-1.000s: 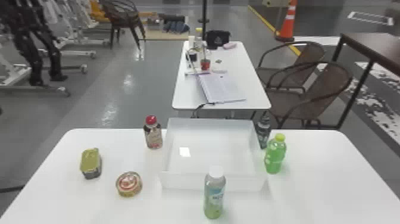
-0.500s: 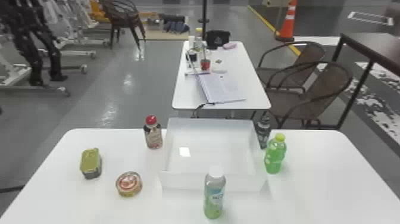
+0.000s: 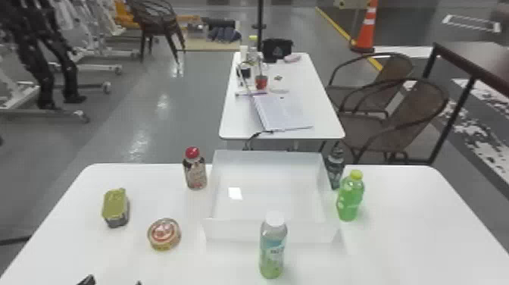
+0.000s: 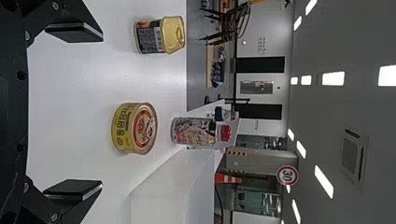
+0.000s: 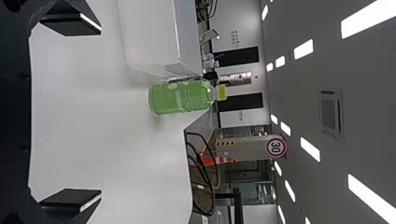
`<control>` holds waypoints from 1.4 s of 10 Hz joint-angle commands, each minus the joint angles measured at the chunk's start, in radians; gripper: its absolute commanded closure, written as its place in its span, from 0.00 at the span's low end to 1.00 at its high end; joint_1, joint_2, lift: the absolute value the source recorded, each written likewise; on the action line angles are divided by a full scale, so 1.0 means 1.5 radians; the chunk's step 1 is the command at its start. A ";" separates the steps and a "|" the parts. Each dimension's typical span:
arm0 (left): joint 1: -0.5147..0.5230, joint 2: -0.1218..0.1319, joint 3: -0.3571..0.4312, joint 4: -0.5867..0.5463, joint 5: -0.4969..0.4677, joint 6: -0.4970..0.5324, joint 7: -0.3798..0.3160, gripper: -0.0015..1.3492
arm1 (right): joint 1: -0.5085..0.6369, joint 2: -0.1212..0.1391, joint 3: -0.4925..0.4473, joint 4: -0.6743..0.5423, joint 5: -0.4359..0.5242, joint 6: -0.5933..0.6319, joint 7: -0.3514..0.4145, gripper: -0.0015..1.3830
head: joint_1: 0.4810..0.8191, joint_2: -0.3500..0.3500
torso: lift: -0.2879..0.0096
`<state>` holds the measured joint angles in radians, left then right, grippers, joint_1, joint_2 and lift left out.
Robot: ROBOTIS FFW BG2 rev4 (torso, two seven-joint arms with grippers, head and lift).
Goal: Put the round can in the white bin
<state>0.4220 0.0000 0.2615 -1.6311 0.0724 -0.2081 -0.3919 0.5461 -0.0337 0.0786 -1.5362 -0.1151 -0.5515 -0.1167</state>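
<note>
Standing lid-up, axis vertical, the round can (image 3: 164, 234) is left of the white bin (image 3: 234, 230). Your left gripper (image 3: 113, 282) and right gripper (image 5: 100, 111) gape wide.

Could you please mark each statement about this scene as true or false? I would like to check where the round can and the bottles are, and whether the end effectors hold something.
1. The round can stands to the left of the bin. True.
2. The tin is closer to the bin than the round can is. False: the round can is closer.
3. The left end effector is open and holds nothing. True.
4. The right end effector is closed on the green bottle. False: it is open, and the green bottle stands on the table.
5. The white-capped bottle stands inside the bin. False: it stands in front of it.
</note>
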 commanded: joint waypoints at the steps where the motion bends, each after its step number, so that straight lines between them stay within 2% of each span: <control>1: -0.031 -0.002 -0.004 0.028 0.008 0.012 -0.007 0.14 | 0.000 0.000 0.001 0.000 -0.001 0.001 0.000 0.05 | 0.20 0.50 | 0.63; 2: -0.050 0.004 -0.007 0.046 0.011 0.018 -0.009 0.14 | -0.001 0.000 0.001 0.000 -0.001 0.000 0.000 0.05 | 0.20 0.50 | 0.63; 6: -0.132 0.028 0.008 0.118 -0.009 0.050 -0.072 0.14 | -0.003 0.000 0.001 0.003 -0.002 0.001 0.000 0.05 | 0.20 0.50 | 0.63; 9: -0.210 0.047 0.011 0.189 -0.037 0.069 -0.140 0.15 | -0.006 0.000 0.001 0.004 -0.002 0.000 0.000 0.05 | 0.20 0.50 | 0.63; 11: -0.253 0.053 0.011 0.237 -0.061 0.074 -0.181 0.15 | -0.007 0.000 0.001 0.005 -0.002 0.001 0.000 0.05 | 0.20 0.50 | 0.63; 14: -0.298 0.060 0.008 0.287 -0.078 0.075 -0.215 0.15 | -0.008 0.000 0.004 0.007 -0.006 0.000 0.000 0.05 | 0.20 0.50 | 0.63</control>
<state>-0.0114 0.0865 0.2756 -1.2141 -0.0395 -0.0926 -0.7154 0.5347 -0.0331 0.0826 -1.5274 -0.1220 -0.5518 -0.1166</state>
